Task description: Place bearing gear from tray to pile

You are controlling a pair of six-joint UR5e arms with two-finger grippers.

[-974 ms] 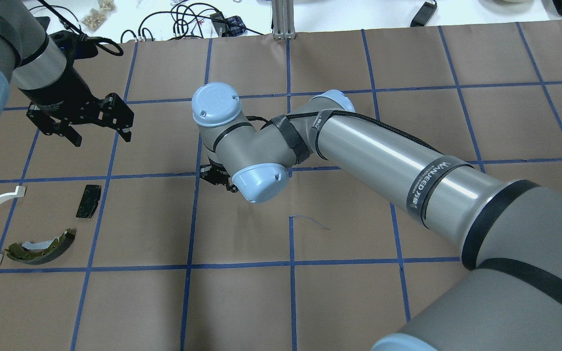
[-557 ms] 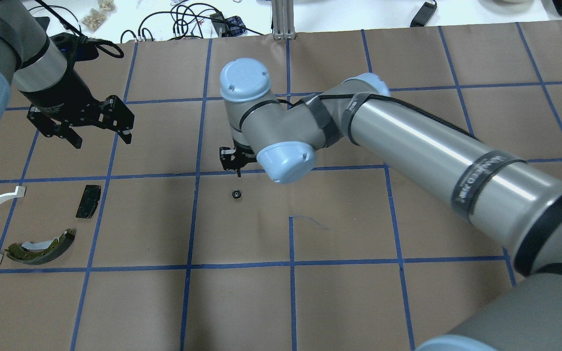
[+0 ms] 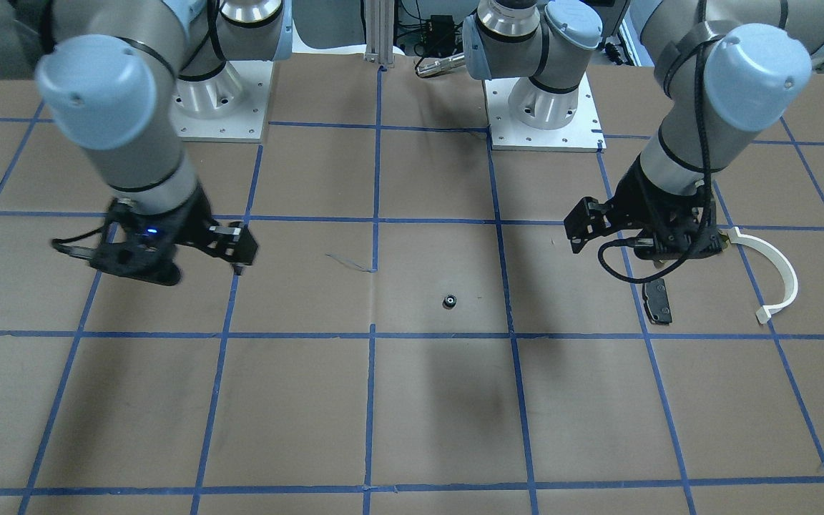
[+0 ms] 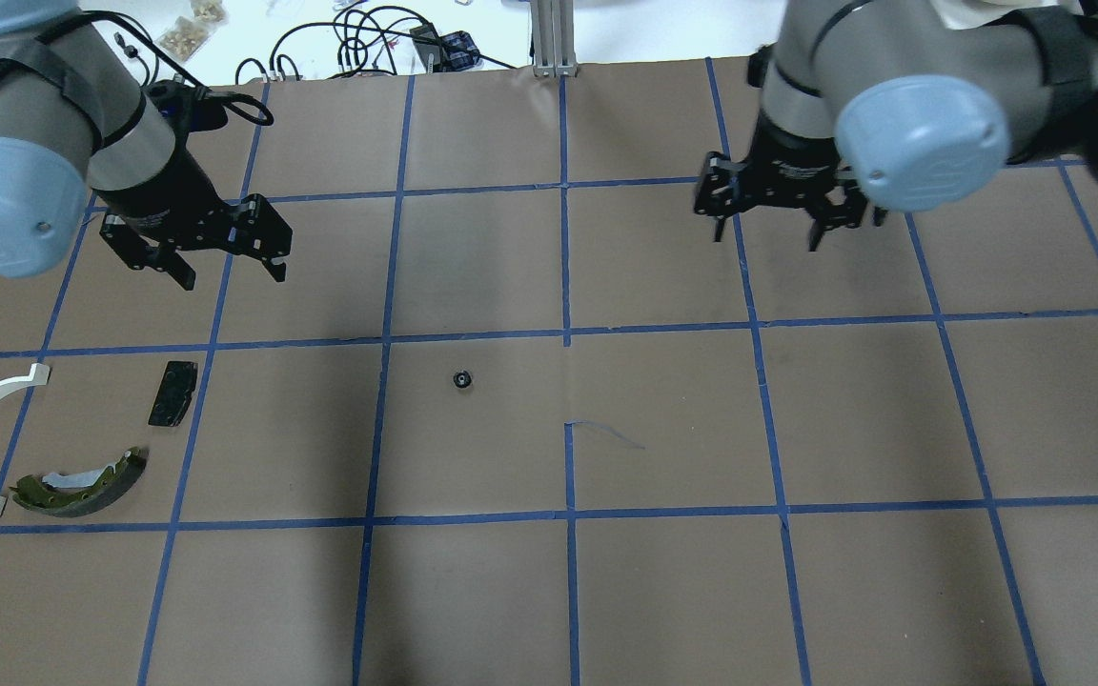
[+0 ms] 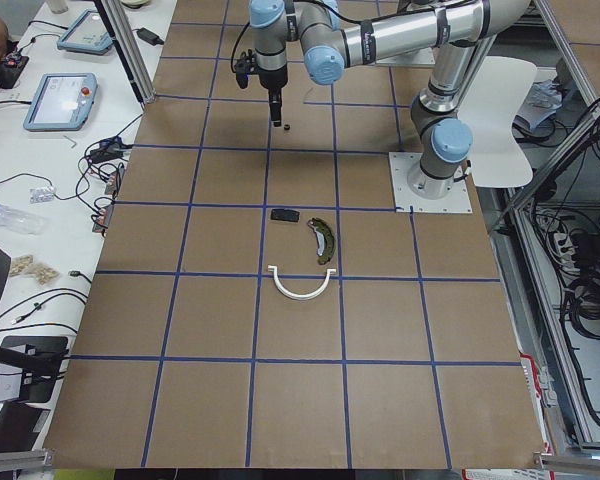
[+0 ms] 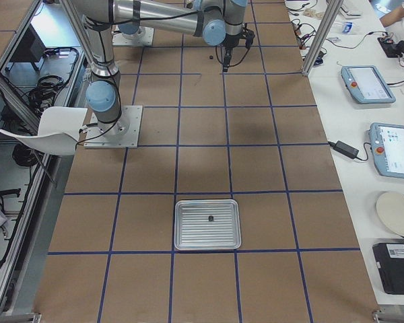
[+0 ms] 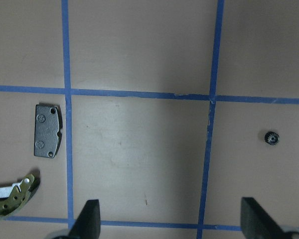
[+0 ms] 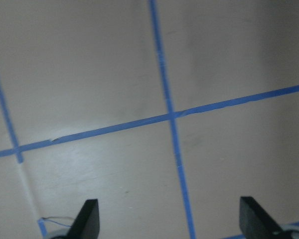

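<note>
bearing gear (image 4: 461,380) | lies free | between left and right jaws, touching neither

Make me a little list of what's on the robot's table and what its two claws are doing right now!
bearing gear: lies alone near the table's middle, held by nothing
pile: black pad, brake shoe and white arc, on the robot's left, apart from the gear
left gripper: open, empty, hovering near the pile
right gripper: open, empty, raised over the robot's right side
tray: far off on the robot's right, one small dark part in it
</note>
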